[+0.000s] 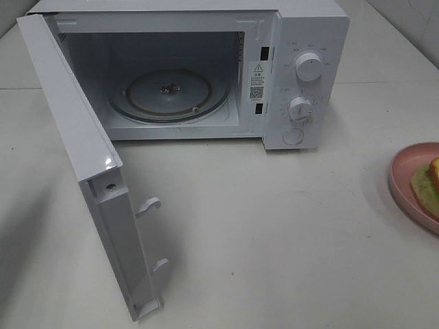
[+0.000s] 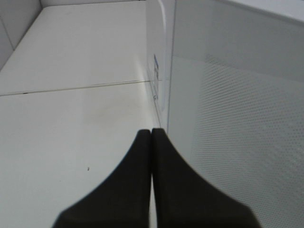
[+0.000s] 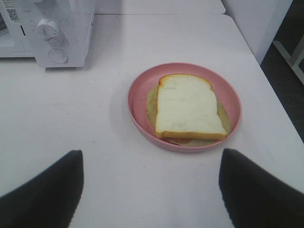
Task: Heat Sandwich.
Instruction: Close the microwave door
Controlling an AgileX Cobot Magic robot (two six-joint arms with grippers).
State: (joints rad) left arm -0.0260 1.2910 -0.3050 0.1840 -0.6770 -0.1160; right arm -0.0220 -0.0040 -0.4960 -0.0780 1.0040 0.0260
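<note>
One slip is likely: the right gripper point(image 3: 149, 190), jaws spread wide short of the shallow round pink plate point(image 3: 137, 111) holding the layered yellow-crusted sandwich point(image 3: 190, 107) on the white surface point(image 3: 71, 118), may tip it, while the left gripper point(image 2: 152, 135), jaws pressed together, waits beside the white microwave's open door point(image 1: 75, 137).

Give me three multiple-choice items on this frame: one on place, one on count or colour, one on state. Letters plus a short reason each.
1. Where does the sandwich sit?
A. On the glass turntable
B. On the pink plate
C. Bare on the table

2. How many round knobs does the microwave's control panel carry?
A. One
B. Two
C. Four

3. How does the microwave door stand?
A. Swung wide open
B. Shut
C. Ajar by a crack

Answers:
1 B: the pink plate holds it, out on the table to the right of the microwave; the glass turntable is bare.
2 B: an upper knob and a lower knob, with a flat round button beneath.
3 A: the microwave door swings far out, baring the cavity.
</note>
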